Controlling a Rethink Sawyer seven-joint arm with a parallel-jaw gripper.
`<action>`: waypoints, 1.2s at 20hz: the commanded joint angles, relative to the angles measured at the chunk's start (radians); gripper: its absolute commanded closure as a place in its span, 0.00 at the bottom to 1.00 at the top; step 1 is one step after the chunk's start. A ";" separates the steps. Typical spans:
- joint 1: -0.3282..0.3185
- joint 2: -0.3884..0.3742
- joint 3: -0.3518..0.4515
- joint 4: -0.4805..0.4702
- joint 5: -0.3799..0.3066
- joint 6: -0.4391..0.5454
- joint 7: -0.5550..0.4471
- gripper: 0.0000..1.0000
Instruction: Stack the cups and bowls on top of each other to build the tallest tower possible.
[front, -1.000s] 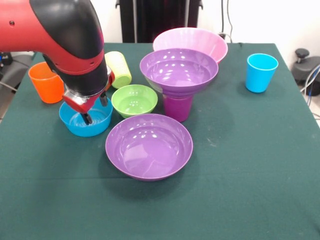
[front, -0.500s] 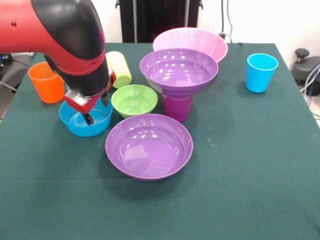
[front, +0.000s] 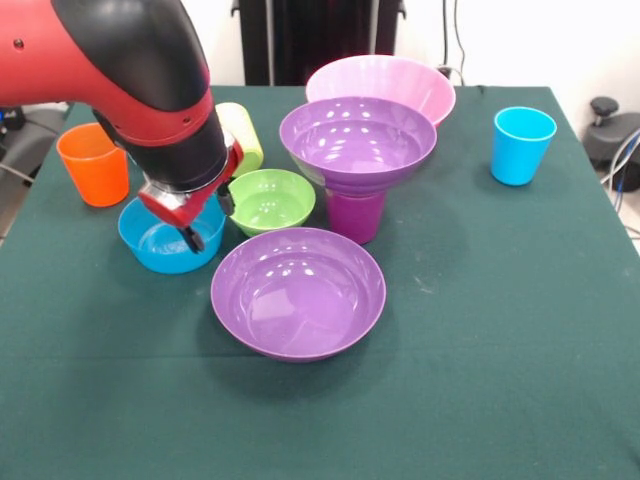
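Observation:
My gripper (front: 208, 220) hangs open at the right rim of a small blue bowl (front: 155, 243). One finger (front: 190, 238) reaches inside the bowl, the other shows between it and the small green bowl (front: 268, 200). The tower is a wide purple bowl (front: 358, 142) resting on an upright purple cup (front: 355, 214). In front of it, a second wide purple bowl (front: 298, 292) lies on the table. A big pink bowl (front: 381, 82) stands behind. An orange cup (front: 92, 163) is at the left, and a lime green cup (front: 241, 130) lies on its side, partly behind the arm. The light blue cup (front: 522, 145) stands at the right.
The dark green tablecloth (front: 480, 350) covers the table. The red and black arm (front: 130, 70) hides the far left part of the table. Cables and a dark stand show past the table's right edge.
The gripper has shifted to the right, from the blue bowl's middle toward its right rim. The bowls and cups have not moved.

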 joint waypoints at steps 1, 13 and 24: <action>0.002 0.002 0.040 0.067 0.014 -0.055 -0.291 0.00; 0.012 -0.013 0.032 0.047 -0.007 -0.025 -0.312 0.00; 0.008 -0.015 0.029 0.040 -0.008 -0.016 -0.318 0.00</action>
